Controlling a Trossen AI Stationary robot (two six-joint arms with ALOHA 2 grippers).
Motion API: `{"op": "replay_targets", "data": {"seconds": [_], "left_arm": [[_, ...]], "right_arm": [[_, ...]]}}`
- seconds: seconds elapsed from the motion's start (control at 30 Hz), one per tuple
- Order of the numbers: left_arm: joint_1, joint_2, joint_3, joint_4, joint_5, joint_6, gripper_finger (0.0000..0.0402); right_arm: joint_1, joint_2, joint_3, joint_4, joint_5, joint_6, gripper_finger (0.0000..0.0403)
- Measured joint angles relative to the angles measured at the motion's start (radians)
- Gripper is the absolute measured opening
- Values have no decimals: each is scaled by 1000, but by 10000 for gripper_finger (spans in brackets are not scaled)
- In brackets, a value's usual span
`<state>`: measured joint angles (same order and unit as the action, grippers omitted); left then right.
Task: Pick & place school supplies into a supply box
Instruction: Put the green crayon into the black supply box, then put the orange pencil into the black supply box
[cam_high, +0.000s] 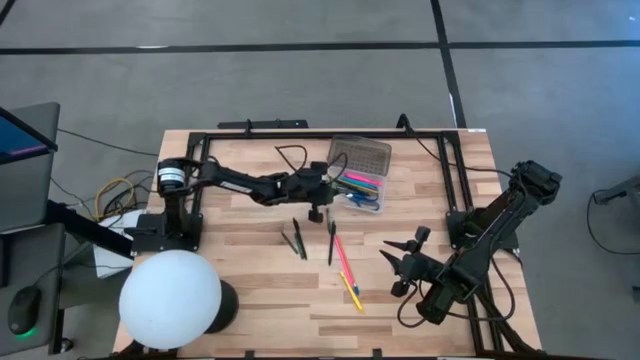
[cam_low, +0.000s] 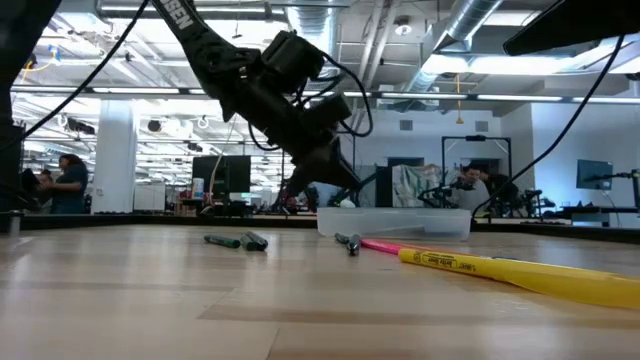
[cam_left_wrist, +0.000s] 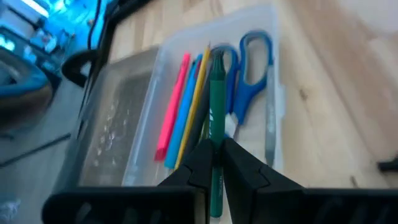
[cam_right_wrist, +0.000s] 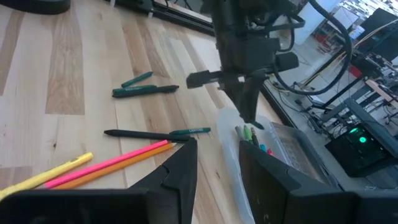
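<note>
From high up, we see our left gripper (cam_high: 318, 195) reaching over the open supply box (cam_high: 362, 187) near the back of the table (cam_high: 250, 270). The box's dotted lid (cam_high: 360, 155) is folded back. Our right gripper (cam_high: 400, 265) waits well apart, near the front right. Loose pens (cam_high: 297, 238) and a pink pencil (cam_high: 343, 255) lie on the wood between them.

From table height, our left gripper (cam_low: 335, 170) hangs just above the clear box (cam_low: 393, 221). A yellow marker (cam_low: 510, 272) lies close to this camera, and 2 green pens (cam_low: 235, 241) lie farther back.

Through the left wrist camera, our fingers (cam_left_wrist: 194, 168) are pinched tight on a green pen (cam_left_wrist: 216, 134). It is held up over the box, where blue-handled scissors (cam_left_wrist: 249, 78) and pink, blue and yellow sticks already lie.

Through the right wrist camera, our right fingers (cam_right_wrist: 180, 169) stand partly apart and hold nothing. The left gripper (cam_right_wrist: 245, 99) shows farther off, over the box.

We think we are at the drop step for this pen. Next we should line it up along the box, lower it a little, and let go gently so it does not bounce out. Several supplies are left to pick up.
</note>
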<state>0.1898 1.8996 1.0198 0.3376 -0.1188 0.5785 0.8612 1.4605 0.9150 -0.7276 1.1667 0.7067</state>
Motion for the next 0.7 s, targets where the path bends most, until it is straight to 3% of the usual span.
{"op": "replay_targets", "data": {"seconds": [0.13,0.47,0.7], "left_arm": [[18,0,0,1,0,-41,31],[25,0,0,-1,-21,-39,119],[-11,-63,0,-76,-64,8,132]], "right_arm": [[0,0,0,1,0,0,111],[-6,0,0,3,0,0,111],[-63,0,0,18,-14,1,111]]}}
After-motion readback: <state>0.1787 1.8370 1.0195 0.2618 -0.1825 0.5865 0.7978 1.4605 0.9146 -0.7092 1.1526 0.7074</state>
